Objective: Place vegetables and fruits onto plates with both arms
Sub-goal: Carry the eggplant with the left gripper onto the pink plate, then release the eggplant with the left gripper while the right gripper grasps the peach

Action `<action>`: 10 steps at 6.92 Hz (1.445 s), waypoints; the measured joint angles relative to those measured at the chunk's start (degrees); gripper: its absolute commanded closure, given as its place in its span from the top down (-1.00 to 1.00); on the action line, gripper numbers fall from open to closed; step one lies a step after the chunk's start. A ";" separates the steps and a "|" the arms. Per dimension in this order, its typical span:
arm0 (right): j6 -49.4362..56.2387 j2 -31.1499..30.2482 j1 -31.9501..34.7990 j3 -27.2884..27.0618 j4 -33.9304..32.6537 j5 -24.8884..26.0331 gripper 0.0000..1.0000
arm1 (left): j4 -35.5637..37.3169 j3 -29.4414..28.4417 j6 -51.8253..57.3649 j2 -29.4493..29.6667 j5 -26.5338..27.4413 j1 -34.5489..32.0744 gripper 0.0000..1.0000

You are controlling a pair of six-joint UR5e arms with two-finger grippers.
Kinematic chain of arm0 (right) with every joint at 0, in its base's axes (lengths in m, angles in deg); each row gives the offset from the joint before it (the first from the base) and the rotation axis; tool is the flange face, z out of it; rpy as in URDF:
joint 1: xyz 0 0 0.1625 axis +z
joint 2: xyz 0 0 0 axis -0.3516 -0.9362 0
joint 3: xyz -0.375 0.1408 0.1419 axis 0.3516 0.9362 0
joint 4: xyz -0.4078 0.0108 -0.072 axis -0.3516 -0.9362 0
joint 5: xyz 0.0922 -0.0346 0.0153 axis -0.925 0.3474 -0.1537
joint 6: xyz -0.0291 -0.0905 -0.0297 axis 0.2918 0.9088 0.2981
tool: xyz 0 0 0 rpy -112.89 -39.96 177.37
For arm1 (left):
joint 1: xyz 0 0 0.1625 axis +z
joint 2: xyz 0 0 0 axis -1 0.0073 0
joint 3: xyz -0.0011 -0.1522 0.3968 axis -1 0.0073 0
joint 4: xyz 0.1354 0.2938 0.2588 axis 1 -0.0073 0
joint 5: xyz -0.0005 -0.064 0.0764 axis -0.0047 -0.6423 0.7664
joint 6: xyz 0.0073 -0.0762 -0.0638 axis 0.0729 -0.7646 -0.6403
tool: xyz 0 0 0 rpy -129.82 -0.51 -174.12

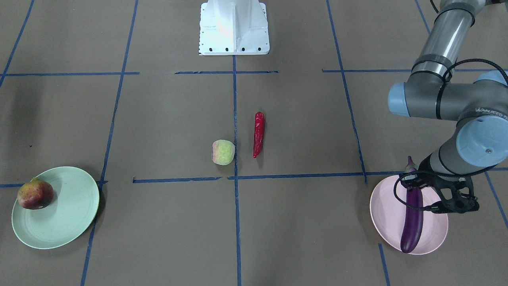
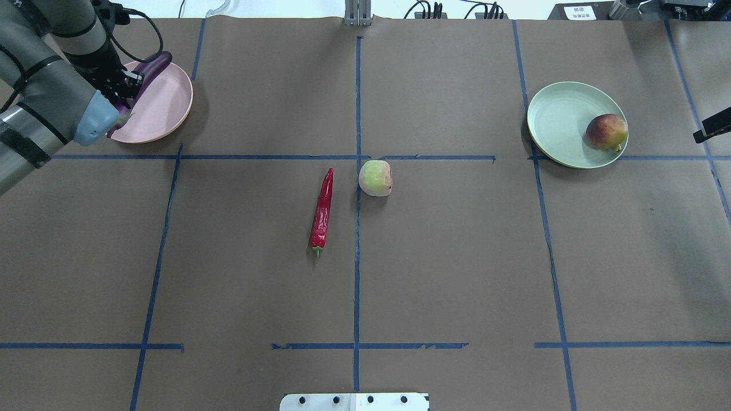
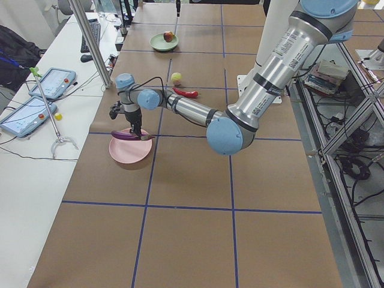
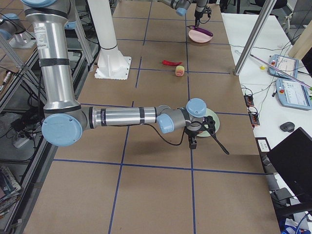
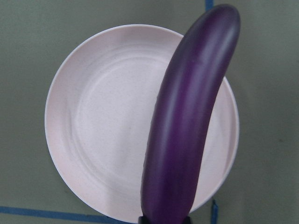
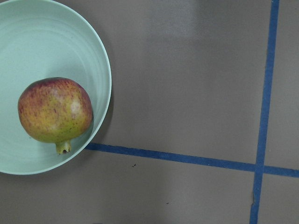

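Observation:
My left gripper is shut on the stem end of the purple eggplant and holds it lengthwise over the pale pink plate. In the left wrist view the eggplant runs across the plate; I cannot tell whether it touches. The dark red fruit lies on the mint green plate. Only part of my right gripper shows at the overhead view's edge, just right of that plate, so I cannot tell its state. The pale yellow-green fruit and red chili lie mid-table.
The white robot base stands at the table's near-robot edge. Blue tape lines cross the brown table cover. The chili and pale fruit lie a hand's width apart on either side of the centre tape line.

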 measured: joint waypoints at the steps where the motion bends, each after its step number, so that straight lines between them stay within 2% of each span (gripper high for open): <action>1: 0.04 0.05 -0.18 -0.20 0.02 -0.06 1.00 | -1.62 -1.08 0.17 -0.87 0.02 0.11 1.00; 4: -0.33 0.33 -1.40 -2.15 -0.03 -0.08 1.00 | -2.21 -1.17 0.63 -1.32 -1.07 -0.70 1.00; 6: -7.40 3.92 -6.46 -5.82 -0.49 0.01 1.00 | -1.74 -0.01 5.75 -1.60 -6.80 -4.25 1.00; 8: -22.02 12.22 -15.33 -6.88 -2.00 1.28 1.00 | -1.51 7.12 12.33 -6.99 -9.54 -7.99 1.00; 10: -33.96 22.53 -25.20 -6.65 -8.01 8.05 1.00 | 1.15 16.43 13.47 -12.94 -10.58 -9.10 1.00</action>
